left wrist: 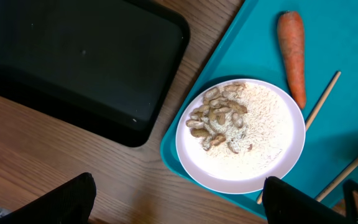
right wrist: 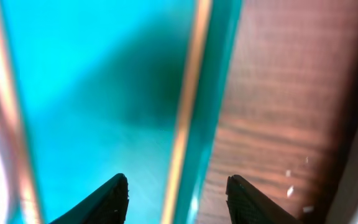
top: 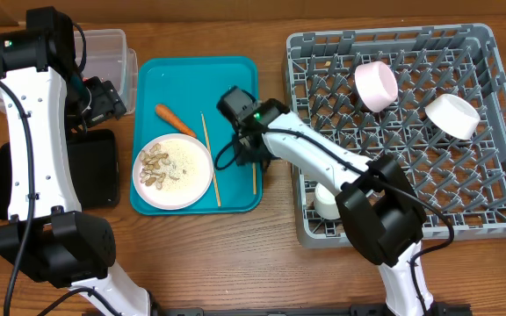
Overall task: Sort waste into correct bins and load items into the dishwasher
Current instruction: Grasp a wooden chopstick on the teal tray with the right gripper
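Note:
A teal tray [top: 235, 75] holds an orange carrot [top: 172, 120], a white plate [top: 191, 189] with nut shells [top: 154, 167] and crumbs, and two wooden chopsticks [top: 210, 158]. My right gripper [top: 246, 149] is open, low over the tray's right edge; in the right wrist view its fingers [right wrist: 178, 186] straddle the right chopstick [right wrist: 188, 106]. My left gripper [top: 108, 101] is open and empty above the table; in the left wrist view its fingers [left wrist: 179, 211] frame the plate [left wrist: 272, 168], the carrot [left wrist: 291, 56] and the black tray [left wrist: 86, 62]. The wrapper and the tissue are out of view.
The clear tub [top: 112, 48] stands at the back left, the black tray [top: 95, 171] in front of it. The grey dish rack [top: 490, 202] at the right holds a pale-pink bowl [top: 376, 85], a white bowl [top: 451, 115] and a white cup [top: 326, 202].

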